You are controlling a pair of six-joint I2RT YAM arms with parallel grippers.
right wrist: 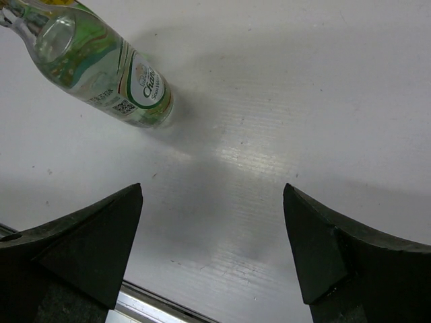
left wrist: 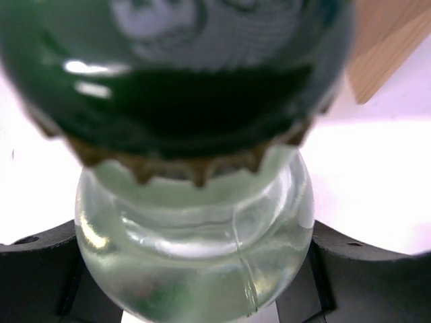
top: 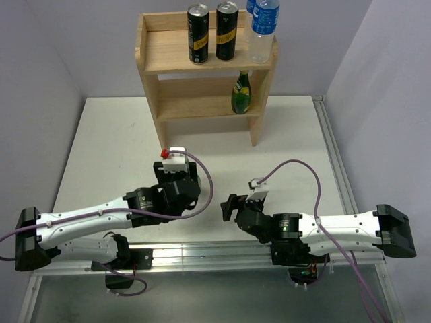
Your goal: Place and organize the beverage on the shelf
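Note:
My left gripper (top: pixel 176 180) is shut on a clear glass bottle (left wrist: pixel 195 235) with a dark green crown cap (left wrist: pixel 175 81), and its black fingers (left wrist: pixel 40 269) flank the glass. In the right wrist view the same bottle (right wrist: pixel 101 67) shows a white and green label, its base toward the white table. From above the bottle is hidden under the gripper. The pale wooden shelf (top: pixel 153 60) stands at the back. Two black cans (top: pixel 198 33) and two blue-labelled water bottles (top: pixel 262 33) are on its upper board. A green bottle (top: pixel 241 93) is on the lower board. My right gripper (top: pixel 229 207) hangs open over bare table (right wrist: pixel 212 195).
A metal rail (top: pixel 222 254) runs along the near table edge, and another (top: pixel 333 155) runs down the right side. Grey walls close in behind the shelf and on both sides. A corner of the wooden shelf (left wrist: pixel 384 54) shows beyond the held bottle. A small red piece (top: pixel 164 153) sits at the left wrist's tip.

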